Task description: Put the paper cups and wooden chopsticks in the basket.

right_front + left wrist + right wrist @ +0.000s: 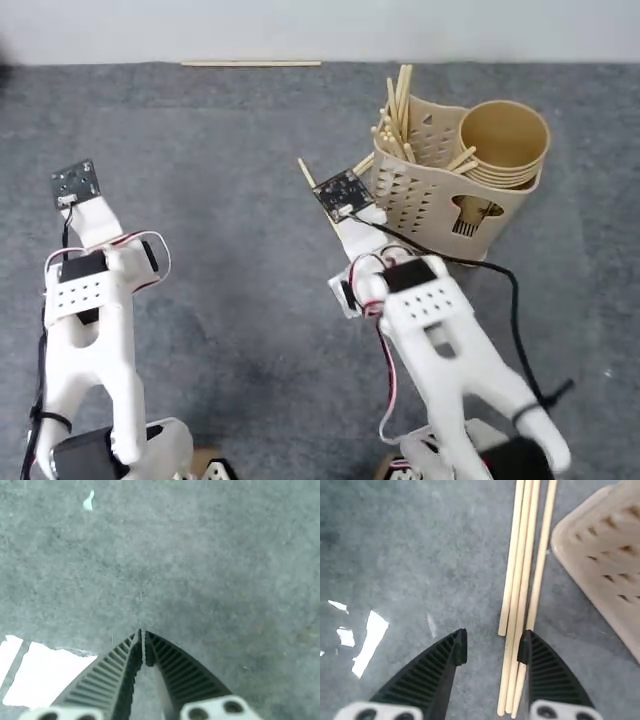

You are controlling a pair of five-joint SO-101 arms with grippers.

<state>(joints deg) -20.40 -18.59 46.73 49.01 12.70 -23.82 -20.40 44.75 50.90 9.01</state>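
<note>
A beige perforated basket (440, 195) stands at the back right, with a stack of paper cups (505, 140) and several wooden chopsticks (395, 110) upright inside it. Four more chopsticks (520, 605) lie side by side on the grey mat close to the basket's corner (605, 565). My right gripper (492, 644) is open just above them, their near ends resting between its fingers, close to one finger. In the high view their far tip (305, 172) pokes out from under the right wrist. My left gripper (141, 636) is shut on nothing, low over bare mat at the left.
One lone chopstick (250, 63) lies along the mat's far edge by the wall. A black cable (500, 275) runs from the right arm in front of the basket. Open mat spreads between the two arms.
</note>
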